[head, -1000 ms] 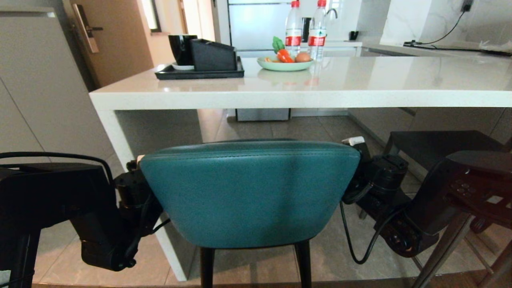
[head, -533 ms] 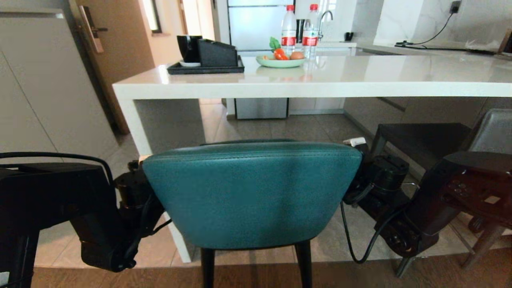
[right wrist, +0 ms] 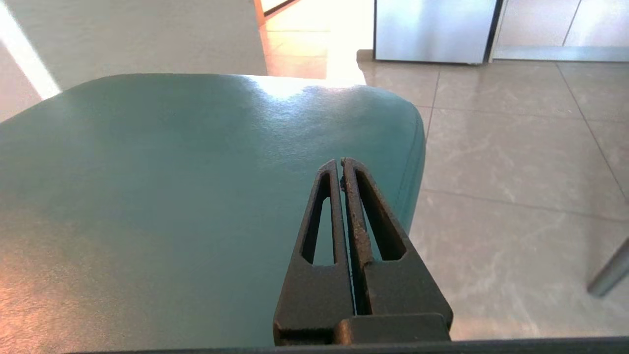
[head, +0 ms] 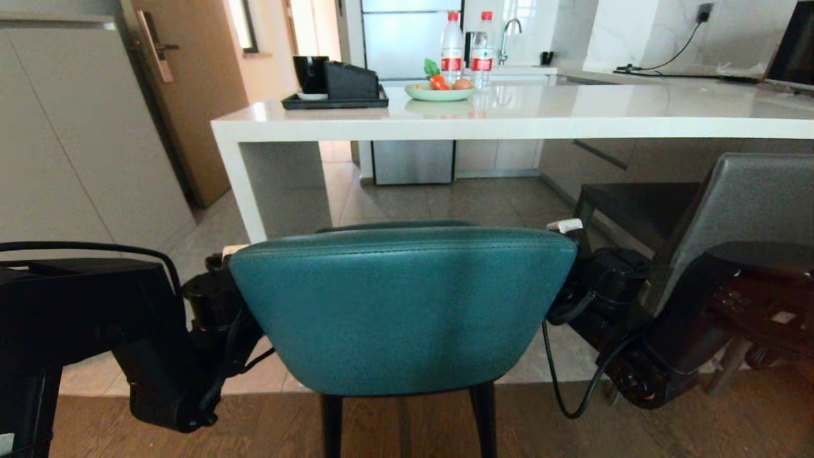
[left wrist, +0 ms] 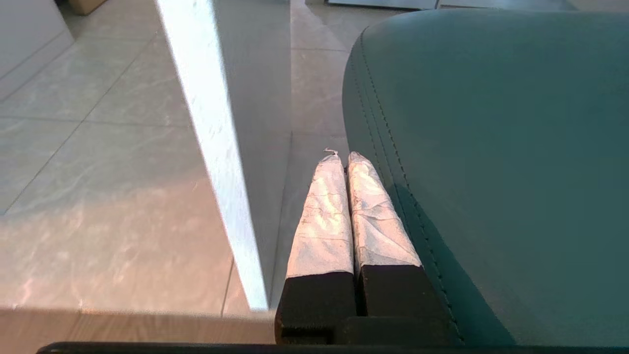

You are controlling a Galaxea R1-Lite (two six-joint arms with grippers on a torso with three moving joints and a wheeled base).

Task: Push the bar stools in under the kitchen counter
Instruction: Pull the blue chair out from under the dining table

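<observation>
The teal leather stool with rounded back and thin black legs [head: 403, 308] is being flanked by both grippers, well short of the long glossy white stone counter [head: 509, 117]. The left gripper [left wrist: 342, 156], fingers pressed together and holding nothing, is being kept against the backrest's left edge. The right gripper [right wrist: 341, 162], likewise closed and empty, is being kept at the right edge. The dark grey stool with rectangular back [head: 738, 203] is being shown on the right, its seat partly under the counter.
</observation>
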